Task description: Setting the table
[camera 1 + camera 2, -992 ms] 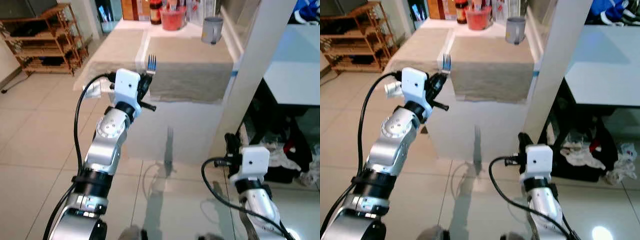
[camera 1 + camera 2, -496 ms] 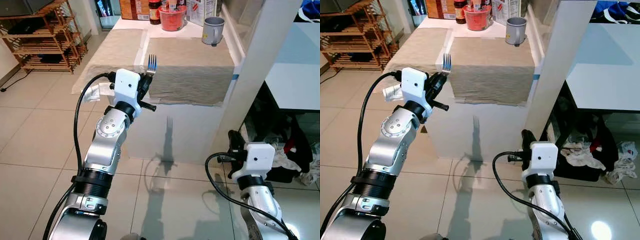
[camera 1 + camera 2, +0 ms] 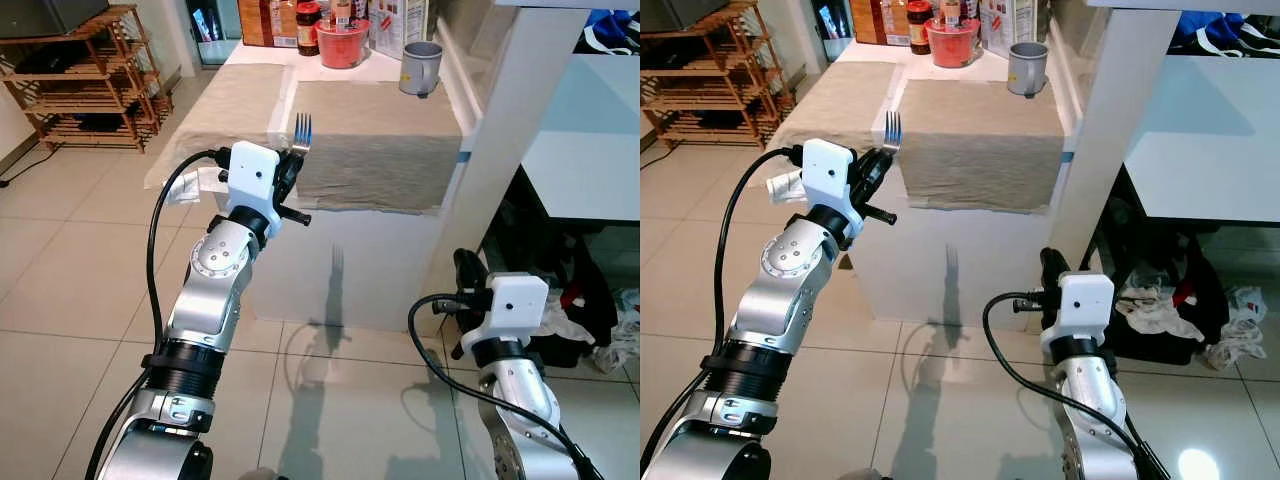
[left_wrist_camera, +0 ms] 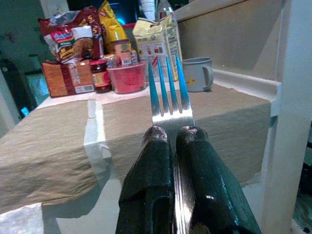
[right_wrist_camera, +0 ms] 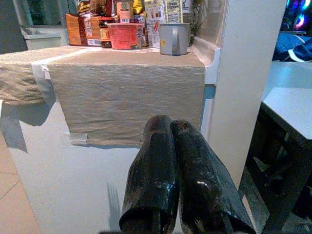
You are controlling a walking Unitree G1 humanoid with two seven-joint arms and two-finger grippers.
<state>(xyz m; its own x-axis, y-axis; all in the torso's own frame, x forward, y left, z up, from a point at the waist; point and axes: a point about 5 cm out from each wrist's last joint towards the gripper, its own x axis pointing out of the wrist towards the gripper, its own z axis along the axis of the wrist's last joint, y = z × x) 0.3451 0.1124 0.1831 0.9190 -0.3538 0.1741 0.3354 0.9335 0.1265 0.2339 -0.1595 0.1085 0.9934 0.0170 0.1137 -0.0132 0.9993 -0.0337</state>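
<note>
My left gripper (image 3: 290, 168) is shut on a metal fork (image 3: 302, 128), tines up, held just before the near left corner of a beige placemat (image 3: 375, 145) on the white table (image 3: 340, 270). In the left wrist view the fork (image 4: 168, 95) rises between the black fingers (image 4: 151, 161). A second beige placemat (image 3: 225, 105) lies to the left. My right gripper (image 5: 170, 141) is shut with nothing in it, low before the table's front face, near the white pillar (image 3: 510, 150).
A grey mug (image 3: 420, 67), a red bowl (image 3: 343, 45), jars and food packets (image 4: 73, 44) stand at the table's far end. A wooden shelf rack (image 3: 85, 80) is at the left. Clothes (image 3: 1160, 300) lie under the desk (image 3: 1200, 140) at the right.
The camera has shifted a little, so the table appears slightly lower in view. My right arm has risen slightly; the left gripper still holds the fork in the same spot.
</note>
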